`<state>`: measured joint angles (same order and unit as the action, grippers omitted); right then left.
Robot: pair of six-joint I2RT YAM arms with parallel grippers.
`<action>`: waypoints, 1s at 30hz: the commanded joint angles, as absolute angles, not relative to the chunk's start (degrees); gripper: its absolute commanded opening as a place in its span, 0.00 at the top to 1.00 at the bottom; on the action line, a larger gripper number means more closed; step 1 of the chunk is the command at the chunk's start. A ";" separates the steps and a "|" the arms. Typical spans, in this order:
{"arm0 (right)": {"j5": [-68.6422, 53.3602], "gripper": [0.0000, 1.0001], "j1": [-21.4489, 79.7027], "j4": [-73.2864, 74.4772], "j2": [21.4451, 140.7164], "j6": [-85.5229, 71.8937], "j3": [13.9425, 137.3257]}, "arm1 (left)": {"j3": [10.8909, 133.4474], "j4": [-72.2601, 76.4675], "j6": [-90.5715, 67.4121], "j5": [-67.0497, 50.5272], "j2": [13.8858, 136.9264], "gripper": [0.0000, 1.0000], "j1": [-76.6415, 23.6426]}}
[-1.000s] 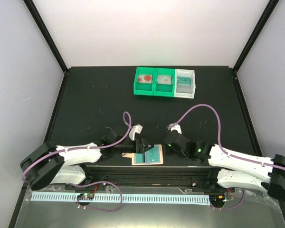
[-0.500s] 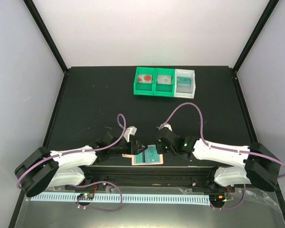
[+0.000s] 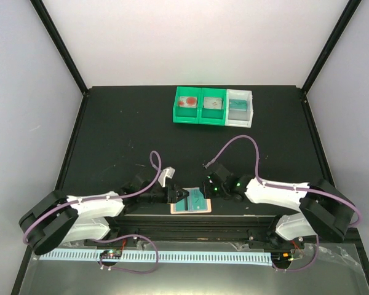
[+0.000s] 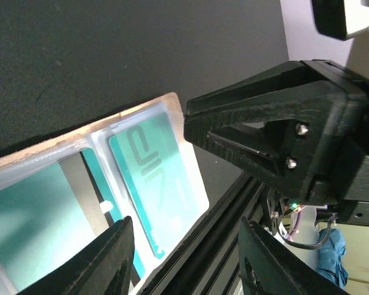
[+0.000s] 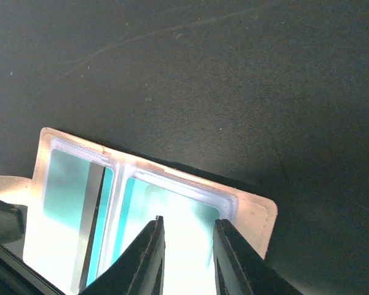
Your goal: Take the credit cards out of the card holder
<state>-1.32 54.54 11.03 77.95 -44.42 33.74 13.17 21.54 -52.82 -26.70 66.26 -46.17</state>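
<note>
the card holder (image 3: 197, 206) lies open and flat at the near edge of the dark table (image 3: 123, 135), low in the middle of the top view, just above the black rail (image 3: 190, 220). both arms meet over it. the left gripper (image 3: 182, 195) reaches in from the left and the right gripper (image 3: 204, 189) from the right.

in the left wrist view the holder fills the lower left, its clear pockets facing up. one of the credit cards (image 4: 157, 184), teal with a pale logo, sits in the right pocket. the other, the striped card (image 5: 64, 184), sits in the left pocket with a dark band down its length. both are inside the holder.

the left fingers (image 4: 104, 258) stand spread wide at the bottom of that frame. the holder's lower right corner shows in the gap between them, and nothing is pinched. whether they touch the leather i cannot tell. the right gripper's black tip meets the holder's upper corner there.

in the right wrist view the right fingers (image 5: 149, 258) rise from the bottom edge with a narrow slit between them, over the logo card's pocket, which is washed out bright. nothing shows clamped between them.

at the top of the table, side by side, stand two green bins (image 3: 200, 120) and a white bin (image 3: 240, 122).
</note>
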 commanded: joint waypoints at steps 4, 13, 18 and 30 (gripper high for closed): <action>-4.52 0.76 54.40 8.02 79.15 -44.55 32.24 | 12.28 31.51 -55.82 -29.70 72.79 0.53 -45.87; -7.07 0.78 54.40 5.30 81.90 -45.16 30.04 | 12.57 37.47 -57.08 -31.04 81.14 0.55 -45.88; -7.64 0.81 54.39 3.49 83.14 -45.86 28.53 | 11.68 40.78 -58.50 -30.76 84.40 0.58 -46.14; -7.33 0.81 54.45 0.18 82.96 -47.52 25.58 | 10.28 52.79 -63.73 -31.23 89.94 0.97 -46.85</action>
